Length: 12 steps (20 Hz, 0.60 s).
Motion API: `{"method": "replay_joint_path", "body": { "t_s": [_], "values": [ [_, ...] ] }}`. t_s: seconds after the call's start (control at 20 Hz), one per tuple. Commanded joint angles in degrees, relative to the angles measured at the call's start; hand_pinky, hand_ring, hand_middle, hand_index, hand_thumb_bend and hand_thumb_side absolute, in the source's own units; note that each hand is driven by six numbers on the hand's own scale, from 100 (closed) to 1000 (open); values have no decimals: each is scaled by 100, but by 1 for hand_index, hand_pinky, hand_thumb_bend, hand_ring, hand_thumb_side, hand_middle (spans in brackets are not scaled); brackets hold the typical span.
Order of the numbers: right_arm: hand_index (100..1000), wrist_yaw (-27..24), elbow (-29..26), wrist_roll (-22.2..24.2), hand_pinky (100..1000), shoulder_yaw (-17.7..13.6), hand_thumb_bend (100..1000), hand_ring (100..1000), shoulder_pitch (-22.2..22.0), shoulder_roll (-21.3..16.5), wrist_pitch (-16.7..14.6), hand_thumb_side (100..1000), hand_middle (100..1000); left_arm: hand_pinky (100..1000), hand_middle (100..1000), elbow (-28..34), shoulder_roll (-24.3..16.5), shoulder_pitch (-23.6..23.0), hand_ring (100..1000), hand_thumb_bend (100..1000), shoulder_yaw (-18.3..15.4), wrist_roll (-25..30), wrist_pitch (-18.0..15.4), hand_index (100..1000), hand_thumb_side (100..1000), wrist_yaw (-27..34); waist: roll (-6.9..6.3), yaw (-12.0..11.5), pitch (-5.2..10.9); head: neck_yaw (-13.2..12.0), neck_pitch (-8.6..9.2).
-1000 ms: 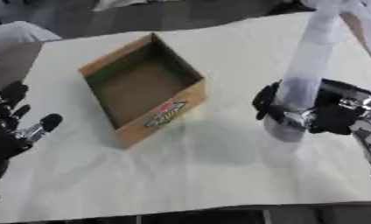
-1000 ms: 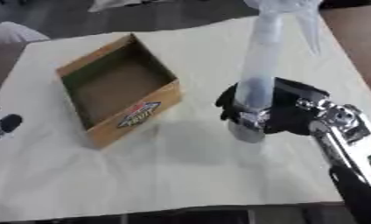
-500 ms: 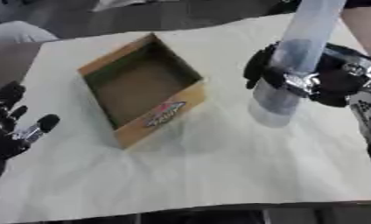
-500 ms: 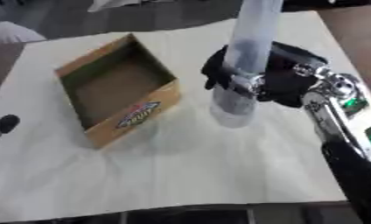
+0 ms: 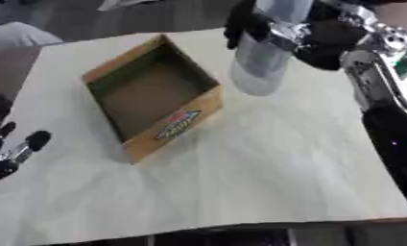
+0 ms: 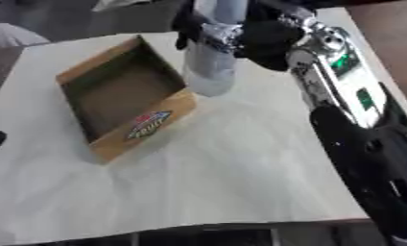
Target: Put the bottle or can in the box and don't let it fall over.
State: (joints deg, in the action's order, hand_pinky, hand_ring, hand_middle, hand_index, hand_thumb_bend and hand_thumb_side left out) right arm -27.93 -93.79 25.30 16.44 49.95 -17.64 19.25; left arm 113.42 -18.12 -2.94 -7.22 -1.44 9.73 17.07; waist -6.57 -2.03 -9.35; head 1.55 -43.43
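Note:
A tall clear plastic bottle (image 5: pixel 261 62) hangs upright above the table, just right of the box's right wall. My right hand (image 5: pixel 312 36) is shut on its middle, fingers curled round it; the bottle's top is cut off by the upper edge. The open cardboard box (image 5: pixel 152 98) lies at centre left, empty, with a coloured label on its near side. My left hand (image 5: pixel 9 151) rests at the left edge, fingers relaxed, holding nothing.
A white cloth (image 5: pixel 266 163) covers the table. My right forearm (image 6: pixel 350 110) runs down the right side. A dark strip lies beyond the cloth's far edge, with something pale at the far left corner (image 5: pixel 18 36).
My right hand has lifted the bottle off the cloth and carried it up and left, toward the box's right wall. The camera view has barely shifted. The left hand stays put.

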Motion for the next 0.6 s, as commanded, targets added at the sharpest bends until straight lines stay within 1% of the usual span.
{"method": "replay_joint_path", "body": {
  "t_s": [0.05,0.15,0.35,0.6],
  "values": [
    [116,168,457,-64,929,26,100,623,428,168,-135,191,611,1000,942,117,-115,101,1000,756,8,41,33,741,100,32,20,-79,35,151,123],
    [115,332,817,-72,926,64,100,623,690,297,-230,187,612,1000,942,117,-109,166,1000,751,16,48,38,740,100,53,15,-206,8,259,181],
    [116,680,1376,34,903,99,100,622,1029,524,-415,179,615,1000,939,117,-108,238,1000,751,35,77,33,740,100,90,25,-379,-43,402,252],
    [117,1231,2197,142,892,-41,100,626,1283,896,-773,186,622,1000,939,117,-108,402,1000,746,84,149,40,738,100,155,34,-636,-120,593,330]
  ]
}}
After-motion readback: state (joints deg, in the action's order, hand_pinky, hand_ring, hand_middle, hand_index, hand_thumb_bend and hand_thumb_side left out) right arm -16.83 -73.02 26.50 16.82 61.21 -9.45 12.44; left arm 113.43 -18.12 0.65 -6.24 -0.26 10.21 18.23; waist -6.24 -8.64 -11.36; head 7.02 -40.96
